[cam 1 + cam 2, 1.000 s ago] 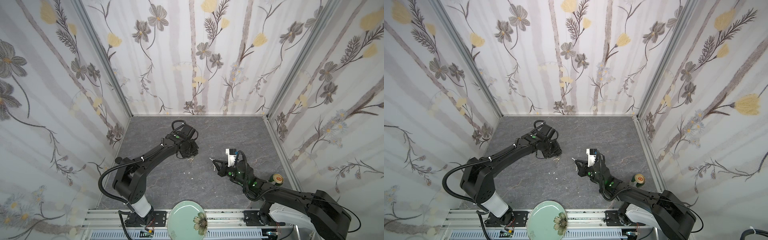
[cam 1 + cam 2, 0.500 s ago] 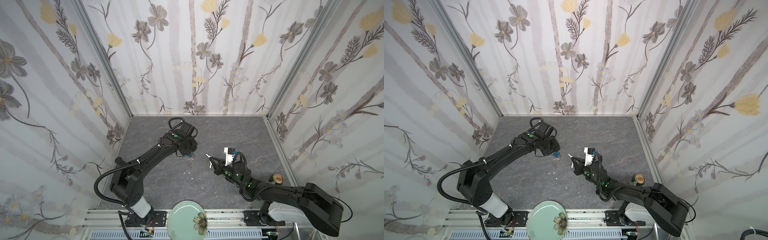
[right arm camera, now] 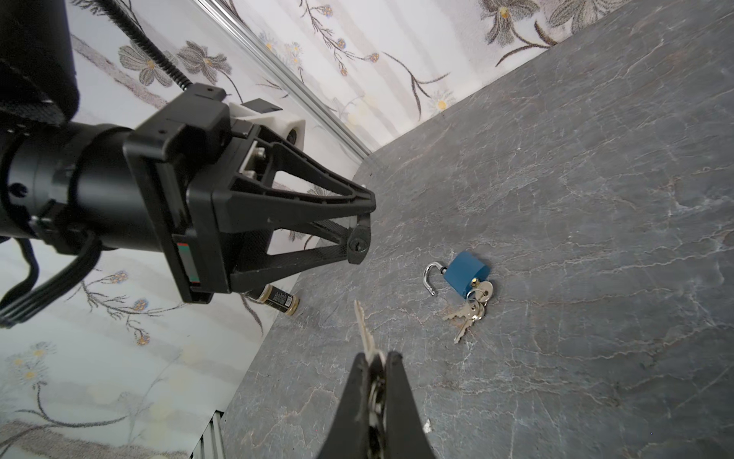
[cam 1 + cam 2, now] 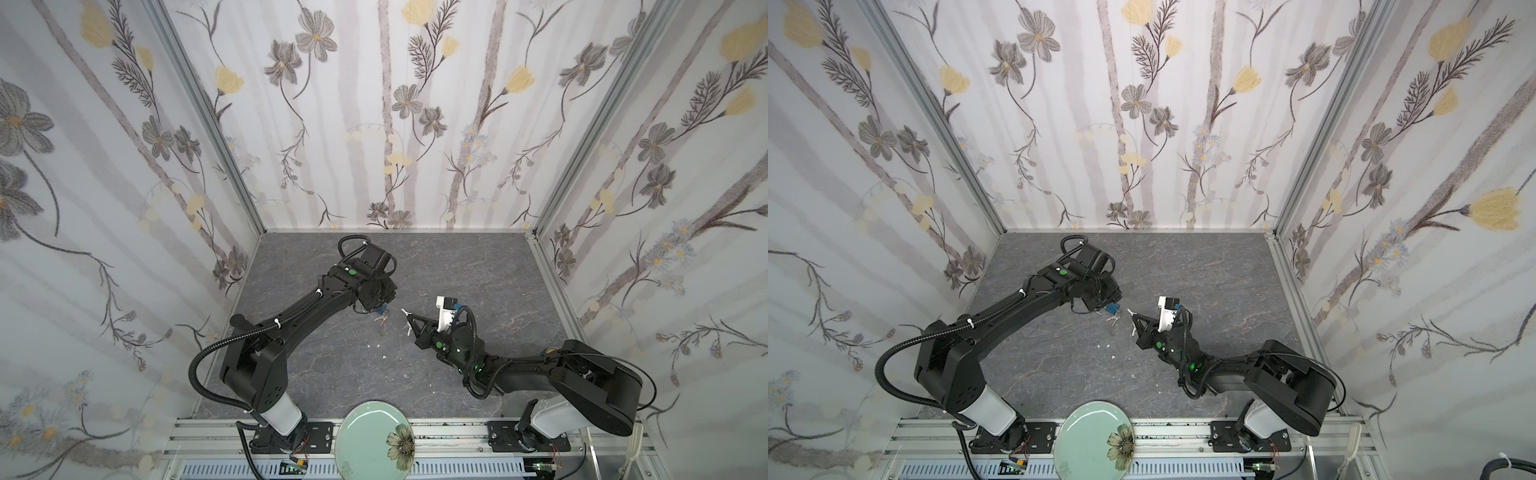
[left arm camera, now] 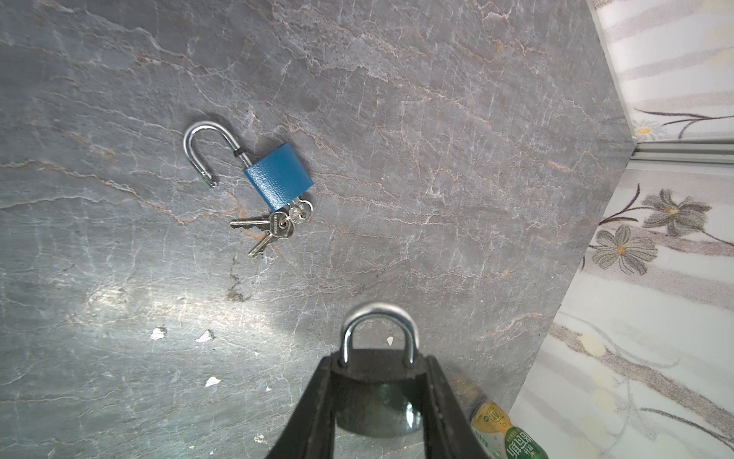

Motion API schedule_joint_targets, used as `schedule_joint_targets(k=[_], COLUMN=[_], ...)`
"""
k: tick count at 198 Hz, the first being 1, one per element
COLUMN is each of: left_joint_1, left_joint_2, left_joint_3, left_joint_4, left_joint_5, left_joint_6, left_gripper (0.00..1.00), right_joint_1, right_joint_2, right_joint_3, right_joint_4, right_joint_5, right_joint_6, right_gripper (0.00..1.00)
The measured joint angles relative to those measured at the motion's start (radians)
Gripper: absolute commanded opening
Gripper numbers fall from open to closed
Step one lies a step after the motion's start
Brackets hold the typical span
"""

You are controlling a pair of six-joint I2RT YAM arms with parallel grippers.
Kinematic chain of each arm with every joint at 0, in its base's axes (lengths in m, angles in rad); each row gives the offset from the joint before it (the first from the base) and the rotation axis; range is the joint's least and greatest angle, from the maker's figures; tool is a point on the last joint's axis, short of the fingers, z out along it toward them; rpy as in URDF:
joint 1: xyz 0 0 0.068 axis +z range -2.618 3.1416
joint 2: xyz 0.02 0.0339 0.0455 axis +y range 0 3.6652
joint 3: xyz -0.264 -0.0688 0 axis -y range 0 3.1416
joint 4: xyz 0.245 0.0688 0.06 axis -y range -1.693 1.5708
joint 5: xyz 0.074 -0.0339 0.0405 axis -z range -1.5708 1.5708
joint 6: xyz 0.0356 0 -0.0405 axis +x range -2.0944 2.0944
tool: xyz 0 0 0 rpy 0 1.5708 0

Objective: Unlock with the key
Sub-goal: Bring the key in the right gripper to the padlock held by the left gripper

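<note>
L hand (image 5: 379, 358) grips matte black padlock (image 3: 359, 245) w/ steel shackle (image 5: 379, 311); R hand (image 3: 376, 357) pinches slim metal key (image 3: 363, 330).

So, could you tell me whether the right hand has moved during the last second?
Yes. The right hand, shut on a small silver key, has moved left in both top views, closer to the open blue padlock.

Black padlock (image 5: 369, 377), shackle closed, in left claw (image 3: 364, 230); silver key (image 3: 362, 326) in right claw (image 3: 376, 357)
</note>
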Motion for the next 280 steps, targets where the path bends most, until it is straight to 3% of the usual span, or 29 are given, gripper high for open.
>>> schedule_joint_targets(k=[73,280], left_joint_1=[-0.007,-0.018], left_joint_2=[0.011,0.034], left_joint_3=[0.000,0.000], left_joint_4=[0.008,0.002], left_joint_5=[0.018,0.038], left_joint_6=[-0.021,-0.073], left_gripper=[0.27,0.26], right_joint_1=[0.002,0.016], right_joint_2=[0.088,0.145], right_joint_3=[0.044,0.101], right_joint_4=[0.055,0.037], right_joint_5=[0.023,0.056], right_joint_6=[0.009,0.035], right_gripper=[0.00,0.00])
